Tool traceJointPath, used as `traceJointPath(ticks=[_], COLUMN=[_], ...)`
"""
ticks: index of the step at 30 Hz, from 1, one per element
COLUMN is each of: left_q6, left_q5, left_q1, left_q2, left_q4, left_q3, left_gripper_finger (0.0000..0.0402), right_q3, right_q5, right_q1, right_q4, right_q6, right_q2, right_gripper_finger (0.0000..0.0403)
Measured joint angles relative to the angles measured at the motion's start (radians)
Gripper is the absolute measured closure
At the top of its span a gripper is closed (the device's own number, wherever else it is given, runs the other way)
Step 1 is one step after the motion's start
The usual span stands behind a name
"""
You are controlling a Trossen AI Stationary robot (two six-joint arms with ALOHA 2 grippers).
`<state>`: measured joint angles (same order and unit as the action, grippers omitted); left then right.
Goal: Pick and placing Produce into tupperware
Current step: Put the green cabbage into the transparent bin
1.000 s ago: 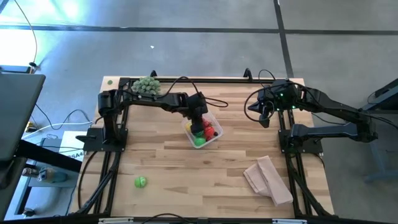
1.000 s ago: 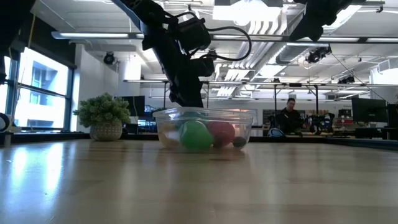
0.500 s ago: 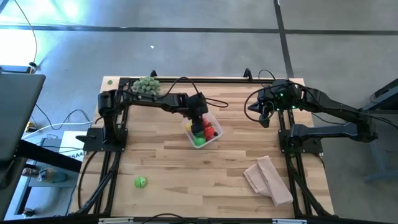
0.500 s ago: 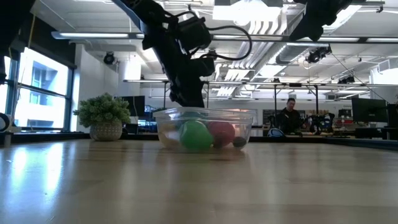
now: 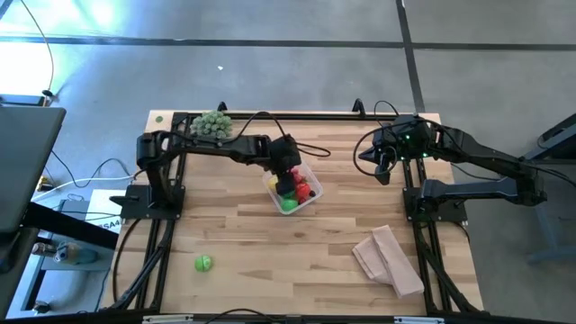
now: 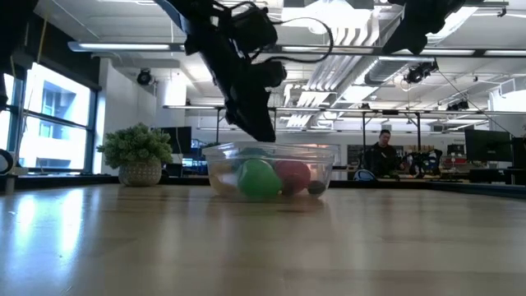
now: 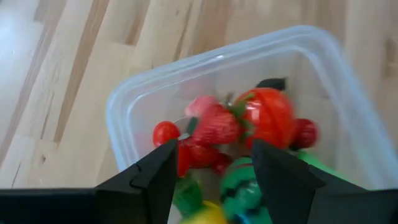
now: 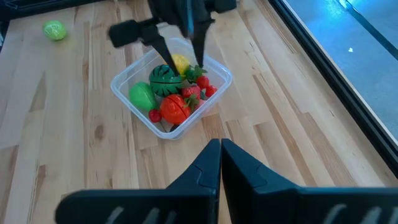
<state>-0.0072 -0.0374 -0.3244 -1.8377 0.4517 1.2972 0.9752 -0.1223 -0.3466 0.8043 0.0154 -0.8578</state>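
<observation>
The clear tupperware [image 5: 314, 179] stands mid-table, a little toward the far edge, and holds several pieces of produce [image 7: 267, 118]: a red tomato, a strawberry [image 7: 214, 127], green pieces [image 8: 142, 95] and a yellow one. One green piece of produce [image 5: 203, 263] lies alone on the table near the front left. My left gripper [image 7: 214, 165] hovers open just above the tupperware's contents with nothing between its fingers. It also shows in the low view [image 6: 265, 134] and in the right wrist view [image 8: 181, 59]. My right gripper [image 8: 219, 152] waits shut, raised at the far right [image 5: 381, 165].
A pale-green potted plant [image 5: 212, 123] stands at the far left edge. A tan folded cloth [image 5: 389, 259] lies near the front right. Bare wood runs between the lone green piece and the tupperware. A person sits in the room beyond the table [image 6: 383, 152].
My left gripper has risen a little, from inside the tupperware to just above its rim. The produce and the tupperware have stayed in place.
</observation>
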Motion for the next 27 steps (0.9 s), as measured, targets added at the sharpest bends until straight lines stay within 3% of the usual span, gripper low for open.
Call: traceJointPath(ticks=[6, 13, 20, 27], left_q6=[-0.095, -0.425, -0.777, -1.189], left_q5=[0.006, 0.109, 0.183, 0.376], left_q1=[0.03, 0.123, 0.328, 0.633], left_q2=[0.109, 0.262, 0.336, 0.366], left_q4=[0.109, 0.401, 0.707, 0.882], left_q3=[0.0, 0.001, 0.0, 0.0], left_gripper_finger=[0.0213, 0.0213, 0.0213, 0.0213], right_q3=[0.0, 0.0, 0.0, 0.0], right_q5=[0.0, 0.0, 0.0, 0.0], right_q1=[0.0, 0.0, 0.0, 0.0], right_q4=[0.0, 0.0, 0.0, 0.0], right_q6=[0.0, 0.0, 0.0, 0.0], right_q2=[0.0, 0.0, 0.0, 0.0], right_gripper_finger=[0.0399, 0.0399, 0.0399, 0.0399])
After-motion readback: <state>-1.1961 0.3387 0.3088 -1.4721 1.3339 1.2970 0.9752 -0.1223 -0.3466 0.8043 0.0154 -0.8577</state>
